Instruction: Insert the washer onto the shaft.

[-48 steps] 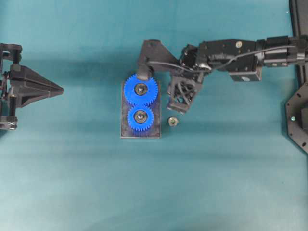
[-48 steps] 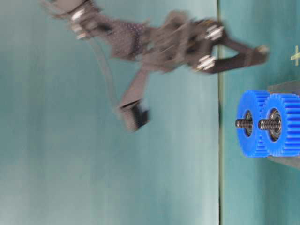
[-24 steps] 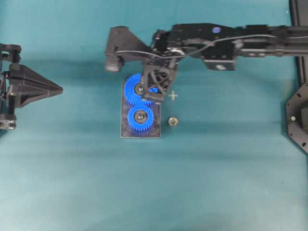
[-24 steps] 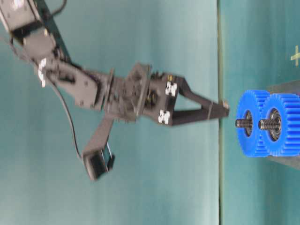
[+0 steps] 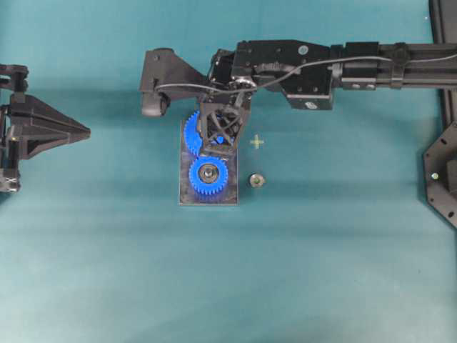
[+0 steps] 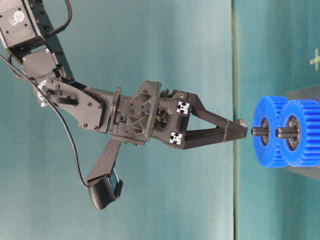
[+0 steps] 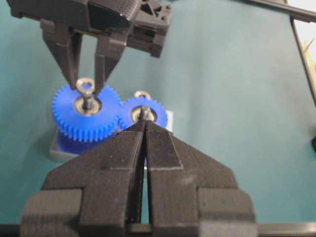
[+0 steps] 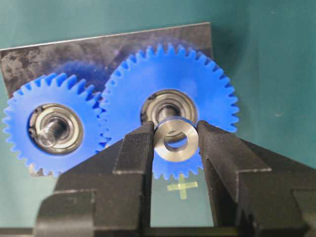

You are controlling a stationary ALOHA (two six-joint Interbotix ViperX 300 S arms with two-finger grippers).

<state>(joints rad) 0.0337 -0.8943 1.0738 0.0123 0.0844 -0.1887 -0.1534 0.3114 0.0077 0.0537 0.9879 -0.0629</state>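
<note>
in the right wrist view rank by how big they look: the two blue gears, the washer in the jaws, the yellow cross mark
1. Larger blue gear
2. Smaller blue gear
3. Washer, pinched in the right gripper; it sits nearest the camera, so it looks bigger than it is
4. Yellow cross mark, partly hidden between the fingers

Black right arm (image 6: 95, 107), looping black cable (image 6: 70, 145), lattice-ribbed gripper (image 6: 240, 131)
</note>
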